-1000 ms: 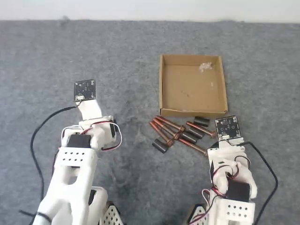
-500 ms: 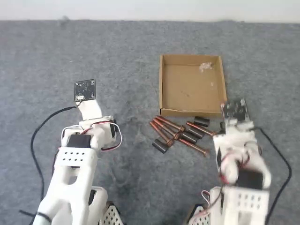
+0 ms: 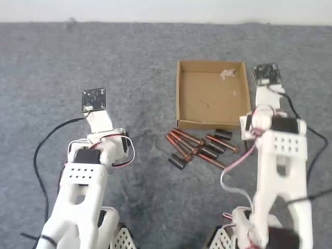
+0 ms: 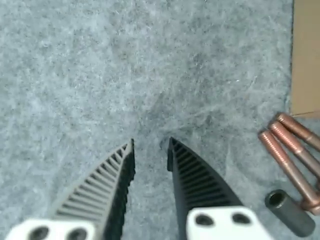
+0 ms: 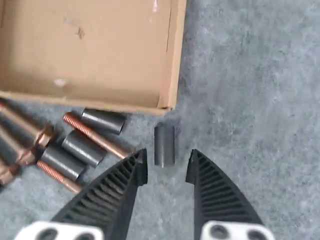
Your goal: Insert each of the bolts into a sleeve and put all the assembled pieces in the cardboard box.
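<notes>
- Bolts (image 3: 182,140): copper-coloured, several, lying loose and crossed over one another on the grey mat (image 3: 129,62), just beside the near wall of the cardboard box (image 3: 178,93). All lie outside the box.
- Sleeves (image 3: 177,161): short black tubes mixed in with the bolts. One sits at the cluster's outer end, and others lie among the shanks closer to the box. Cannot tell whether any bolt is seated in a sleeve.
- Lone sleeve (image 5: 164,144): lies apart from the cluster, near the corner of the box wall (image 5: 172,60), lengthwise toward the right gripper.
- Right gripper (image 5: 167,152): fingers spread moderately and holding nothing. The near end of the lone sleeve shows between the fingertips (image 5: 141,156). No contact is visible, and its height above the mat cannot be judged.
- Right arm (image 3: 277,145): extended alongside the box's right wall.
- Left gripper (image 4: 150,145): fingers apart by a narrow gap and holding nothing, over bare mat. The bolt ends (image 4: 290,150) and one sleeve (image 4: 285,210) lie off to the side, well apart from it.
- Left arm (image 3: 88,166): on the far side of the mat from the box.
</notes>
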### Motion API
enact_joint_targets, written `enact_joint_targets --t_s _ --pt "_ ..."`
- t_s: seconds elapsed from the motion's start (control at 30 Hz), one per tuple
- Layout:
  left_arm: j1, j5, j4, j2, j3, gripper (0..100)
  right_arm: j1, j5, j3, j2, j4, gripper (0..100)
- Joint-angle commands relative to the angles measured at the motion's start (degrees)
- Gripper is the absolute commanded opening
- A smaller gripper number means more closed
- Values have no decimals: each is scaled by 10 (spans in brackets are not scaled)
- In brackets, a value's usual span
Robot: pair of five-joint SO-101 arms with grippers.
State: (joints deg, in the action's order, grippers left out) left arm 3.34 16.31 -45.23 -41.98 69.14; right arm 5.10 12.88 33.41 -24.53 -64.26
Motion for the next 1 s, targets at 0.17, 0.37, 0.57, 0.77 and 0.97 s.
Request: enact_joint_targets --t_s 0.17,0.37,0.57,0.77,0.97 --pt "2 -7 1 2 -7 105 4 -7 -110 167 80 148" --pt "2 -8 13 4 -4 105 0 -9 -135 283 160 146" --pt "2 -34 17 4 -4 105 -21 -9 -138 364 219 136" --pt "2 -34 17 4 -6 105 -75 -7 -154 348 185 31" --pt "2 -35 17 4 -6 105 -155 -9 -159 327 169 6"
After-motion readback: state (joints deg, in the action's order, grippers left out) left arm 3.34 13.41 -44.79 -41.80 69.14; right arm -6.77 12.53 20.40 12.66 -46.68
